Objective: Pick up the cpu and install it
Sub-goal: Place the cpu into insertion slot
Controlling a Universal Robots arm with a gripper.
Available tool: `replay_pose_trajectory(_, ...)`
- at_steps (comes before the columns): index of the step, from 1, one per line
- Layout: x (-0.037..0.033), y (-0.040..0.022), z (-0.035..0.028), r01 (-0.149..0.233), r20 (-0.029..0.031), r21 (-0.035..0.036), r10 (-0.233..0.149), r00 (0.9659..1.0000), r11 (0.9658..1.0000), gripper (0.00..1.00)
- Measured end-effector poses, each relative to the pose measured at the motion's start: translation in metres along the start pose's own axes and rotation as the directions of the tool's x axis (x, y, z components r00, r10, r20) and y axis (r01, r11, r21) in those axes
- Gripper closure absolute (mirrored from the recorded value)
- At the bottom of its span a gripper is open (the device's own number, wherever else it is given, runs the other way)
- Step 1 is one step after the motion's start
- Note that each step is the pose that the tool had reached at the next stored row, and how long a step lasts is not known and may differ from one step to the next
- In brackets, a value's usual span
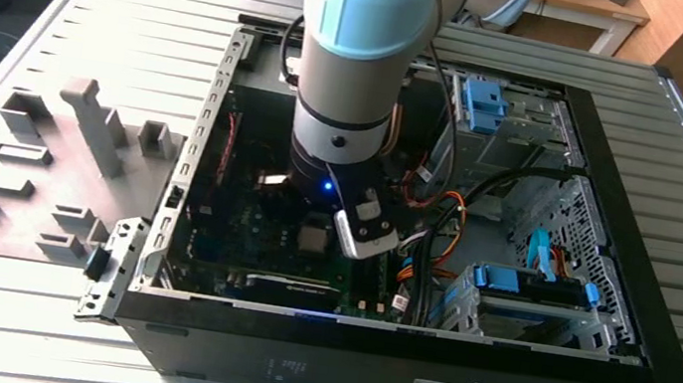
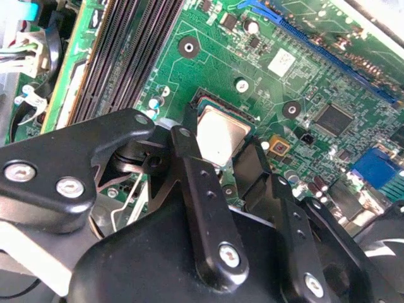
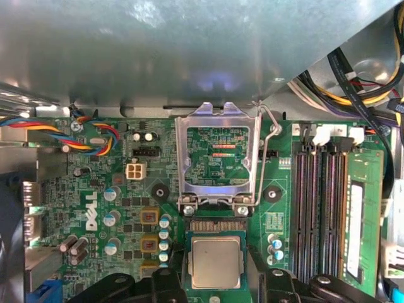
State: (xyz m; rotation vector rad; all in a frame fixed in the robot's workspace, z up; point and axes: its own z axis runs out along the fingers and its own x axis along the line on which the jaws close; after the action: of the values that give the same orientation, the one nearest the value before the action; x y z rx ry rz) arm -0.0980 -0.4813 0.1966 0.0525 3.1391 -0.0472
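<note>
Silver-grey cpu (image 3: 216, 262) lies in its socket (image 3: 214, 226); the tool (image 3: 218, 278) stands around it, gripping it. In the exterior view a grey rack (image 1: 52, 161) sits at the case's (image 1: 358, 357) 9 o'clock.

One cpu (image 3: 216, 262), one socket frame (image 3: 218, 158), one case (image 1: 291, 360)

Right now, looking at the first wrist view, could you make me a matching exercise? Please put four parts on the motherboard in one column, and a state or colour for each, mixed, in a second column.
Things:
1. cpu
2. socket frame
3. memory slots
4. twisted wires

Descriptions:
A. long, black, side by side
B. swung up, open
C. red, yellow and blue
D. square, lying flat, dull silver top

Pairs: 1-D, 2-B, 3-A, 4-C
</note>
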Motion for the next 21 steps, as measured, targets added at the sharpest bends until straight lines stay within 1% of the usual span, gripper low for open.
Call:
replay_pose_trajectory(3,0.0000,0.0000,0.0024,0.000,-0.0002,0.0003,0.000,1.0000,1.0000,0.53)
replay_pose_trajectory(21,0.0001,0.0009,0.0063,0.000,-0.0002,0.0004,0.000,1.0000,1.0000,0.53)
